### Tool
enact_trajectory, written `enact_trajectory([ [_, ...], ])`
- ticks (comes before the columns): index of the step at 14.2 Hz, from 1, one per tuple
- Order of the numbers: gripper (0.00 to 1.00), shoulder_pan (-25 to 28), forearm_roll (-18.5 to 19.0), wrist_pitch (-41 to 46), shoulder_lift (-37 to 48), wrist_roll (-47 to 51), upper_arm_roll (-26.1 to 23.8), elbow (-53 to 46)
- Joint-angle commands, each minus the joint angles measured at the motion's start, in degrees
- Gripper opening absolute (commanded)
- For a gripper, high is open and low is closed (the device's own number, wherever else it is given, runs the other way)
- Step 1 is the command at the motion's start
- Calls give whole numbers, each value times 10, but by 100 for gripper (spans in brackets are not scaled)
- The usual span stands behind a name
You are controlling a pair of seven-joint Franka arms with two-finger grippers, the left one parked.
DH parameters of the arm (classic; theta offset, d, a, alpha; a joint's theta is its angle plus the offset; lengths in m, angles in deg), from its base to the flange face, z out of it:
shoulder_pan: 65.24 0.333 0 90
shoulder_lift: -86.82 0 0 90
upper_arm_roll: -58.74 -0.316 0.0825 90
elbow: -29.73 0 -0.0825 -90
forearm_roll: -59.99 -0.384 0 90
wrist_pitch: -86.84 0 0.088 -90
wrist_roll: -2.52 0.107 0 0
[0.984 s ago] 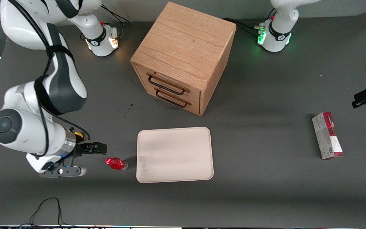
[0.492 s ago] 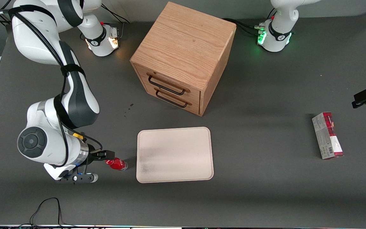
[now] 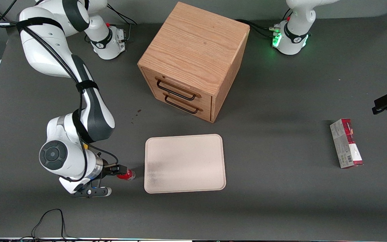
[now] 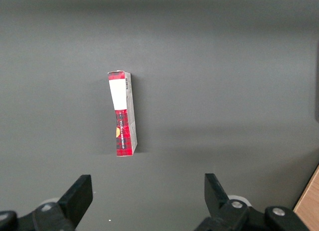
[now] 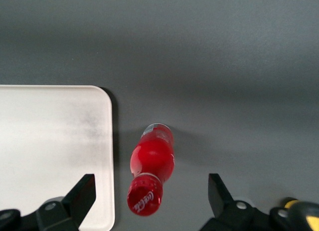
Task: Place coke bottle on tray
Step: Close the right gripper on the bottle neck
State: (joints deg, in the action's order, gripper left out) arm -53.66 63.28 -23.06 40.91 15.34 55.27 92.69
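Observation:
The coke bottle [image 3: 128, 174] is tiny and red, with a red cap and a clear base. It stands on the dark table just beside the tray's near corner at the working arm's end. The tray [image 3: 185, 163] is large, flat, cream-white and bare. My right gripper [image 3: 119, 170] is over the bottle and hides its cap in the front view. In the right wrist view the gripper [image 5: 152, 193] is open. Its dark fingers [image 5: 82, 193] stand wide on either side of the bottle [image 5: 153, 161], apart from it. The tray's edge [image 5: 75, 141] lies close beside the bottle.
A wooden drawer cabinet [image 3: 193, 60] with two shut drawers stands farther from the front camera than the tray. A red-and-grey carton [image 3: 346, 143] lies toward the parked arm's end and also shows in the left wrist view [image 4: 123, 114]. A yellow lump [image 5: 301, 213] sits near the gripper.
My right arm has lowered the open gripper toward the bottle. The bottle and tray have not moved.

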Motion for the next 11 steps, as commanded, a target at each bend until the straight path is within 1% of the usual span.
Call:
enact_trajectory([
  [1, 100, 3, 8, -30, 11, 12, 1, 32],
  [3, 100, 5, 8, -44, 15, 12, 1, 49],
  [9, 100, 5, 7, -38, 20, 33, 1, 55],
  [10, 99, 5, 6, -37, 20, 35, 1, 55],
  [11, 96, 5, 4, -37, 21, 35, 1, 55],
])
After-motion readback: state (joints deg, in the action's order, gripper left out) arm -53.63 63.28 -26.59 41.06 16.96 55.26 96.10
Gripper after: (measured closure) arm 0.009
